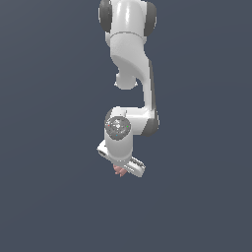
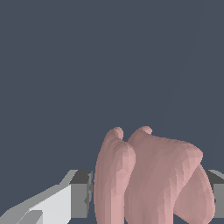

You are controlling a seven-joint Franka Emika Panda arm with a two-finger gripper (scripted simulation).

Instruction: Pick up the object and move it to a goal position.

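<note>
The object (image 2: 148, 179) is a pinkish-red lump with ridged lobes. In the wrist view it fills the space between my two fingers, one pad (image 2: 81, 194) on one side and the other pad (image 2: 217, 199) on the far side, both touching it. In the exterior view only a small pink bit of the object (image 1: 119, 171) shows under my white gripper (image 1: 123, 170), which hangs low at the middle of the picture and hides the rest. The gripper is shut on the object.
The white arm (image 1: 130, 59) reaches down from the top middle of the exterior view. Around it there is only a plain dark grey-blue ground (image 1: 49, 197), with no other objects or edges in view.
</note>
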